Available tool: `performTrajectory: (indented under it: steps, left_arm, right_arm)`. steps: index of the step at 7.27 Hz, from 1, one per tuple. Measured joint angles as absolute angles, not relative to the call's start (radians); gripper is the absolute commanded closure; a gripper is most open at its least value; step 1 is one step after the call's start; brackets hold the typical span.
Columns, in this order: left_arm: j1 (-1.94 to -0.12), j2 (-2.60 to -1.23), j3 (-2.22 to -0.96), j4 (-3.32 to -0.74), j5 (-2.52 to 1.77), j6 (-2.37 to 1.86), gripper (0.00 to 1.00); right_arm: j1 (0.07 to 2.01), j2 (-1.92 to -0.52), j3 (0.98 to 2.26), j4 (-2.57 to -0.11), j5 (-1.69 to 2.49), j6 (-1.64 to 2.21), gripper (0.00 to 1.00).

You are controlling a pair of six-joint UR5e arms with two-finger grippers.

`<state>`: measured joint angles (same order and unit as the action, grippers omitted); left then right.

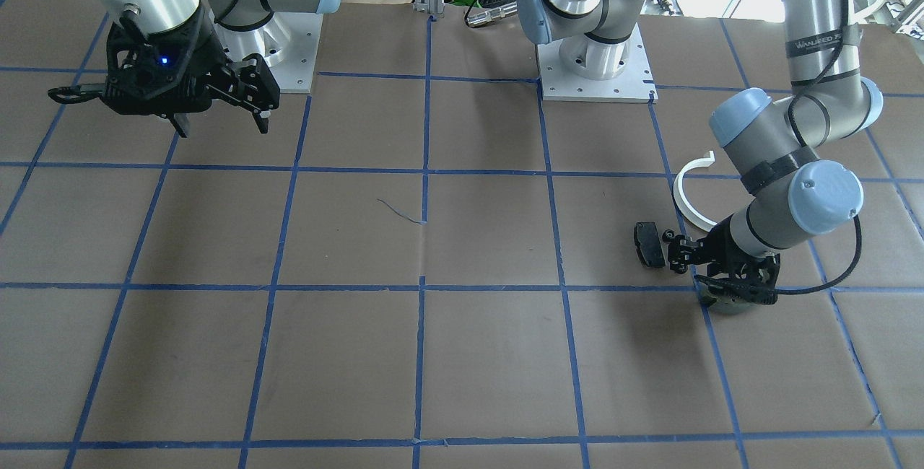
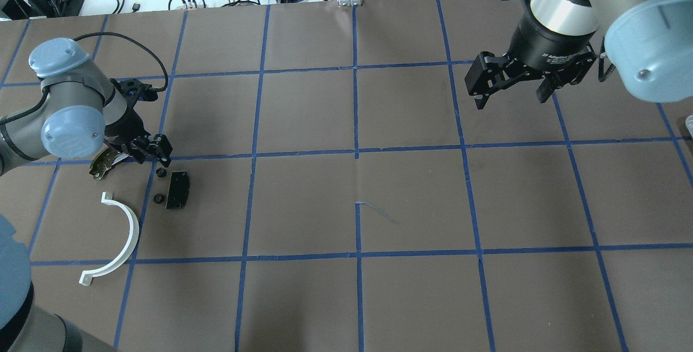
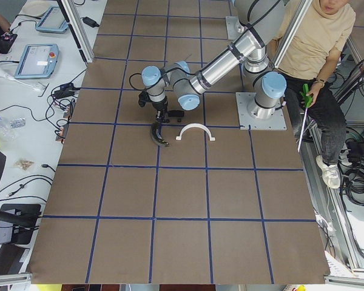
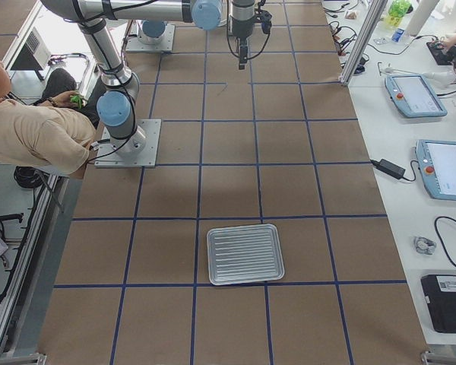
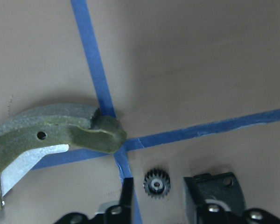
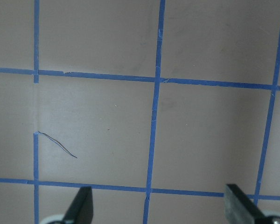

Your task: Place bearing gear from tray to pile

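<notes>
Overhead view: the left gripper [image 2: 153,150] is low at the left of the brown taped tabletop [image 2: 411,195], over the pile [image 2: 142,196]. Count:
- one white curved half-ring strip [image 2: 120,235]
- one black rectangular pad [image 2: 177,190]
- one olive-green curved brake shoe [image 2: 104,163]
- one small black toothed bearing gear [image 2: 161,173]
- one second small black round part [image 2: 158,198]

The right gripper [image 2: 511,97] is well apart, its fingers spread on nothing.

Left wrist view: the gear lies on the tabletop between the parted fingers [image 5: 127,196], touching neither, near the brake shoe's end.

Exterior right view: one ribbed silver tray [image 4: 245,253], well apart from the pile.

Judgement: this is the release step. The next move calls for a straight lift that does not nudge the gear.
</notes>
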<state>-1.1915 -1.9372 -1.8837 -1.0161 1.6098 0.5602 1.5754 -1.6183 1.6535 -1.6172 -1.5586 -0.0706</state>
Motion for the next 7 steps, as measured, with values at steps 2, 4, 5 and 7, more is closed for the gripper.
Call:
performTrajectory:
  steps: [2, 4, 5, 7]
  left_arm:
    - [-1.209, -1.888, -1.876, -1.039, 1.601, 0.550, 0.00]
    - [-1.248, -1.780, -1.830, -1.175, 1.533, 0.518, 0.00]
    - [-1.276, -1.710, -1.780, -1.315, 1.516, 0.481, 0.00]
    - [-1.301, -1.572, -1.678, -1.597, 1.509, 0.401, 0.00]
  right_arm:
    - [1.575, -1.618, 1.654, -1.617, -1.559, -0.071, 0.00]
    - [1.575, -1.619, 1.654, -1.617, -1.559, -0.071, 0.00]
    - [1.575, -1.619, 1.654, -1.617, -1.560, -0.071, 0.00]
    - [1.574, -1.619, 1.654, -1.616, -1.562, -0.072, 0.00]
